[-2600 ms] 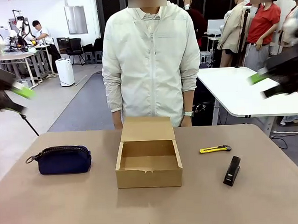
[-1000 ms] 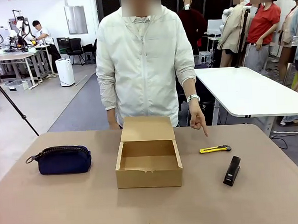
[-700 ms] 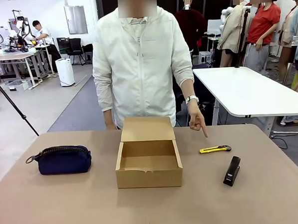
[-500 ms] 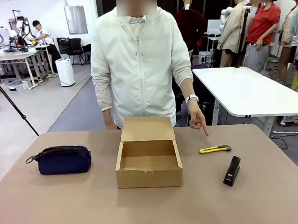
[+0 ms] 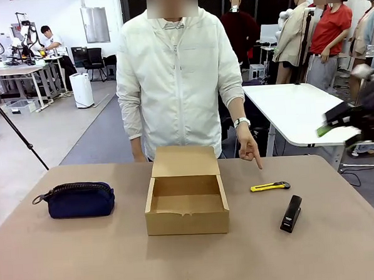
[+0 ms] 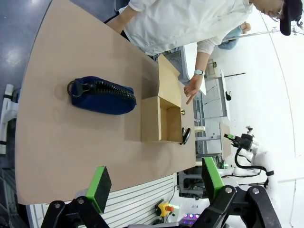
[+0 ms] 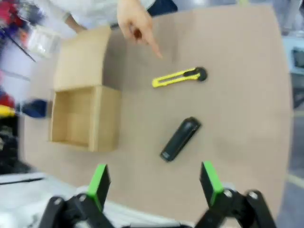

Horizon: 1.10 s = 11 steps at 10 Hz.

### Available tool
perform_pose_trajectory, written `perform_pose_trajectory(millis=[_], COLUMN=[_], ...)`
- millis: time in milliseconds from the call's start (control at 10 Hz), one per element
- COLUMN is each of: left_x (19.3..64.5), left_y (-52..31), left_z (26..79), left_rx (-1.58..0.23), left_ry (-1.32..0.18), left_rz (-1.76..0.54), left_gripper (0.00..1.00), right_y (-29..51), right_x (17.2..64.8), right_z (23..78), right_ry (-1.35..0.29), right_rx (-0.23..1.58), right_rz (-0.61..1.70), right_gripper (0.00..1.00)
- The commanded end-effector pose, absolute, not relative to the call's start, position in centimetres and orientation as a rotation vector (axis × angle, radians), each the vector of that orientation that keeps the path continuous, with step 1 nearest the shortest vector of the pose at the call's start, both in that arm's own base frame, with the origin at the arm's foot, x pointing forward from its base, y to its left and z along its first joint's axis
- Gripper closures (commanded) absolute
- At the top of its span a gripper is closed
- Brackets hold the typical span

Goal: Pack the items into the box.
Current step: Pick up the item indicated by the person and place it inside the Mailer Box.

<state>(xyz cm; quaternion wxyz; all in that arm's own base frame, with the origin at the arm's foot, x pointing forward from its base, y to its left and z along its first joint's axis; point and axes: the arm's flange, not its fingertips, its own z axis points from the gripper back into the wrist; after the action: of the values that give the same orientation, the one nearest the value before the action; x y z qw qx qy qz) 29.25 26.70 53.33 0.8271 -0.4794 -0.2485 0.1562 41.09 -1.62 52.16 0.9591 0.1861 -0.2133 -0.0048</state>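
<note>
- So, the navy pouch [image 5: 77,200] lies left of the open box [image 5: 187,223], the black stapler [image 5: 291,213] right of it, all apart
- The pouch looks soft and light and probably sags; best pinch across its middle
- The stapler seems stiff, smooth, narrow; take it across its sides
- Both the left gripper [image 6: 156,179] and the right gripper [image 7: 154,183] have jaws wide, empty

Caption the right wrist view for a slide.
Right gripper, jaws open, faces the stapler while a person's hand points toward the yellow utility knife near the box.
</note>
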Motion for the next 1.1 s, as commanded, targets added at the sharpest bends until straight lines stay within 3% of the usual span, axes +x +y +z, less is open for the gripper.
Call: perform_pose_trajectory(millis=[0,200,300,700,1000], left_x=[29.2,29.2,29.2,29.2,29.2], left_y=[26.9,26.9,26.9,26.9,26.9], left_z=[53.5,53.5,53.5,53.5,53.5], left_rx=[-1.037,-1.037,-1.037,-1.037,-1.037], left_ry=[-0.541,-0.541,-0.541,-0.541,-0.541], left_rz=[0.320,0.320,0.320,0.320,0.320], left_gripper=[0.00,0.00,0.00,0.00,0.00], right_y=[0.4,3.0,3.1,3.2,6.5], right_x=[44.8,45.0,44.5,45.0,52.6], right_z=[48.8,47.1,48.1,47.4,44.1], right_ry=[-0.424,-0.527,-0.420,-0.436,-0.289], right_rx=[0.144,0.225,0.193,0.198,0.116], right_rz=[0.076,0.073,0.121,0.129,0.158], right_gripper=[0.00,0.00,0.00,0.00,0.00])
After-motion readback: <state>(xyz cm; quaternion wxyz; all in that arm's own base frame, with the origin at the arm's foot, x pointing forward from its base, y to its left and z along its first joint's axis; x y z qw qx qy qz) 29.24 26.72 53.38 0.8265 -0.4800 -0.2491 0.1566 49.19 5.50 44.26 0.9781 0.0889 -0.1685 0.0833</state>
